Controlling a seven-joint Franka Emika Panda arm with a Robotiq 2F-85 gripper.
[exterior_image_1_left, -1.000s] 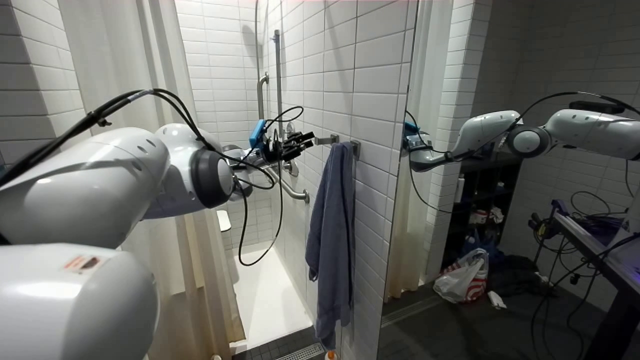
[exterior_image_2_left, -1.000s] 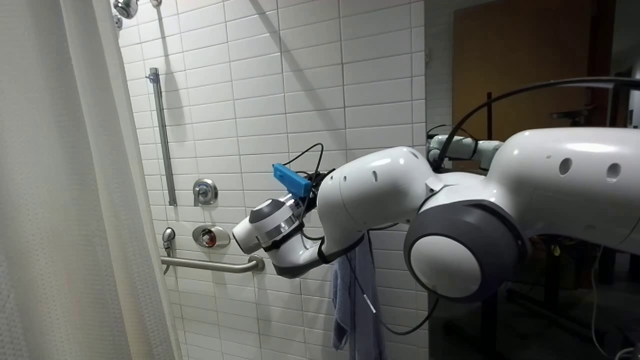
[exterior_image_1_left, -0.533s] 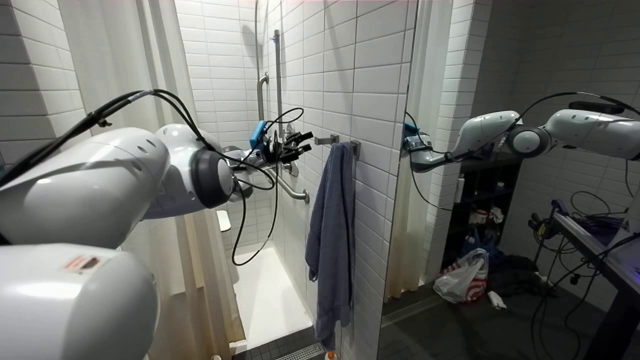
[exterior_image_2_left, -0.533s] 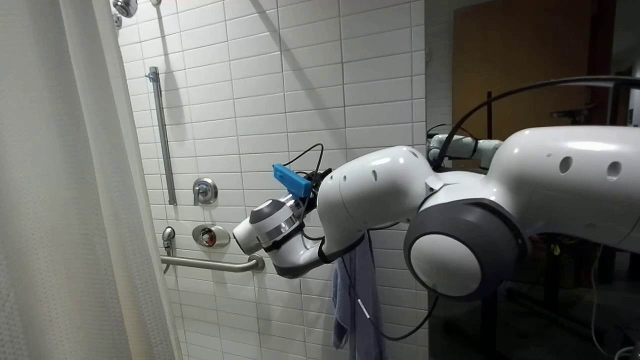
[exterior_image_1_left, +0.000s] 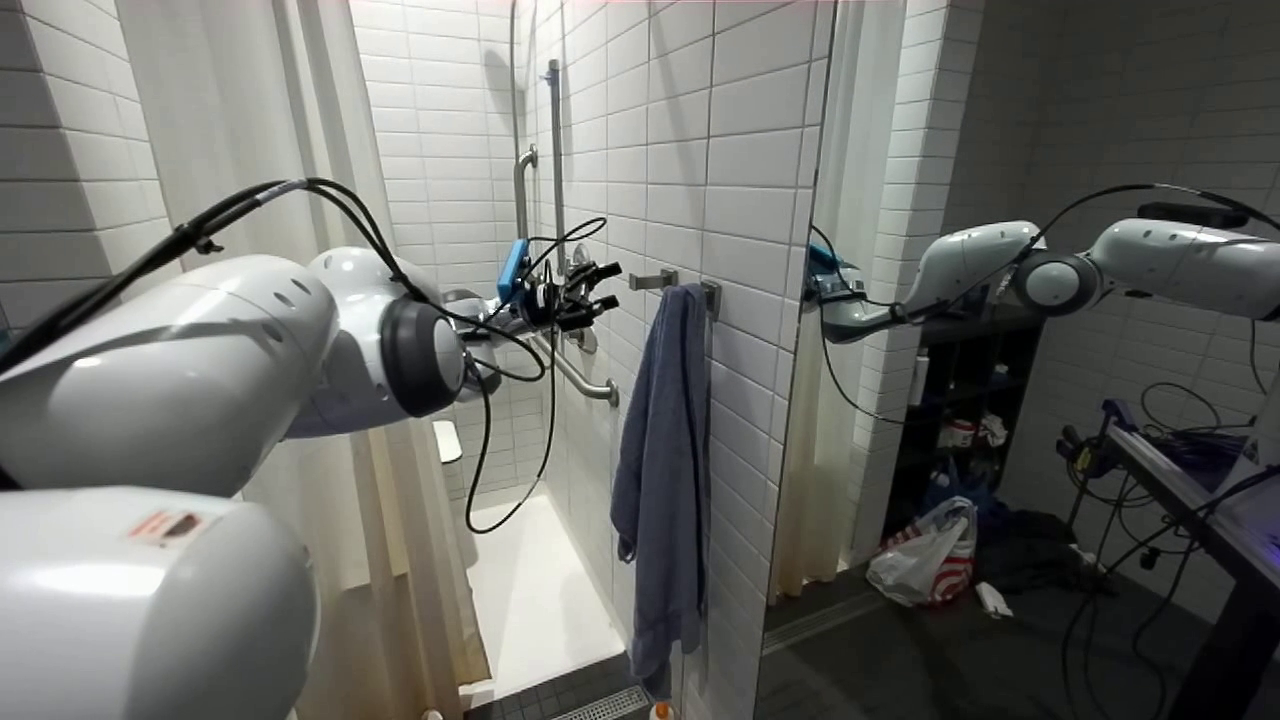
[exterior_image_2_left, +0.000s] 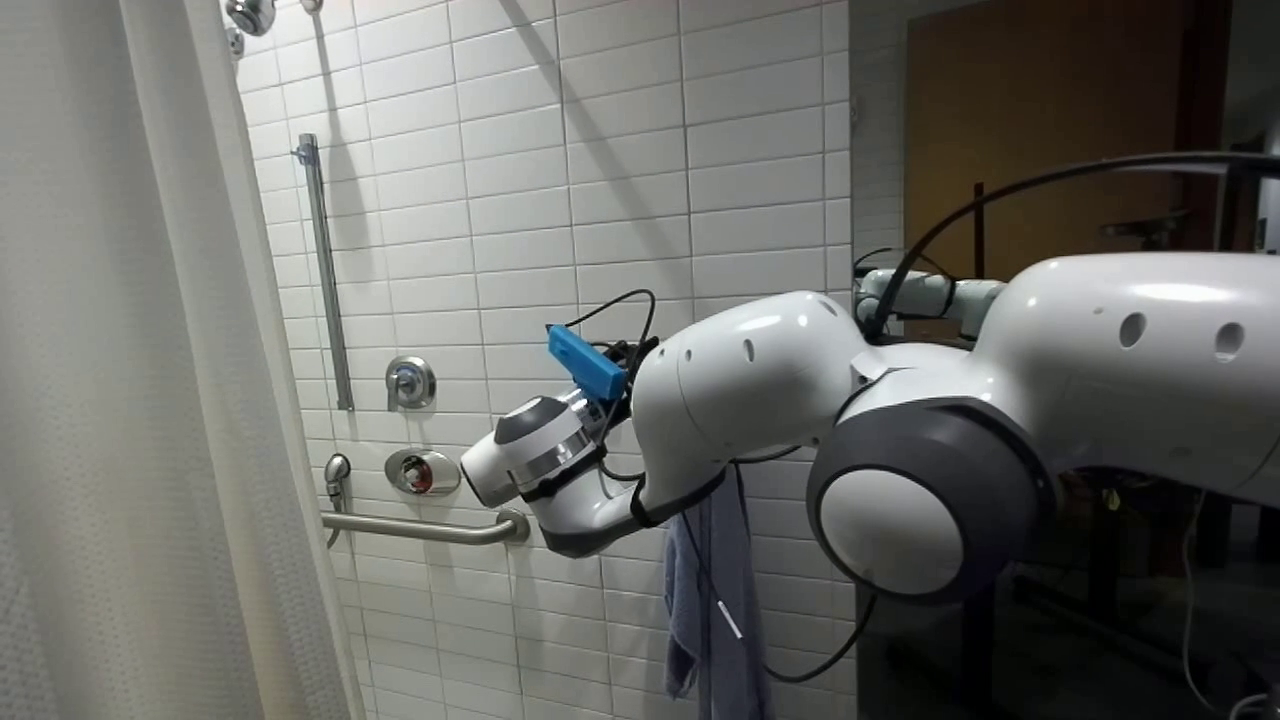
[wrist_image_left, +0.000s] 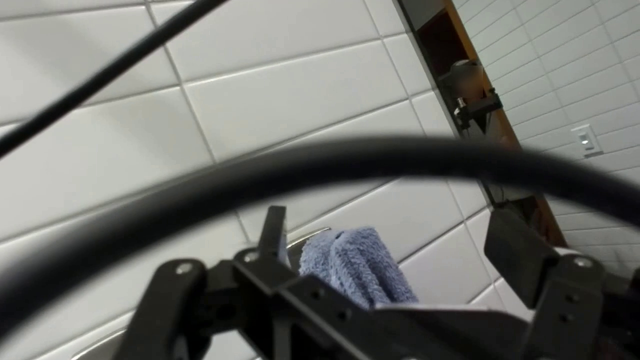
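The blue-grey towel (exterior_image_1_left: 660, 460) hung in loose folds from a metal holder (exterior_image_1_left: 652, 281) on the white tiled wall (exterior_image_1_left: 760, 160), just right of the gripper (exterior_image_1_left: 610, 287) in an exterior view. The gripper stood wide, its two fingers (wrist_image_left: 272, 231) spread and pointed toward the holder, near it but apart. In the wrist view the towel's top showed in the space between the fingers. A blue casing (exterior_image_2_left: 587, 365) sat on the wrist (exterior_image_2_left: 545, 440); a blurred black cable (wrist_image_left: 350, 159) curved across the wrist view. In an exterior view the white robot arm (exterior_image_1_left: 190, 370) extended from the near left. Farther left along that wall were a grab bar (exterior_image_2_left: 430, 528) and a shower valve (exterior_image_2_left: 410, 384). In both exterior views a pale curtain (exterior_image_2_left: 150, 350) hung left and a mirror (exterior_image_1_left: 1060, 120), reflecting the arm, stood right.
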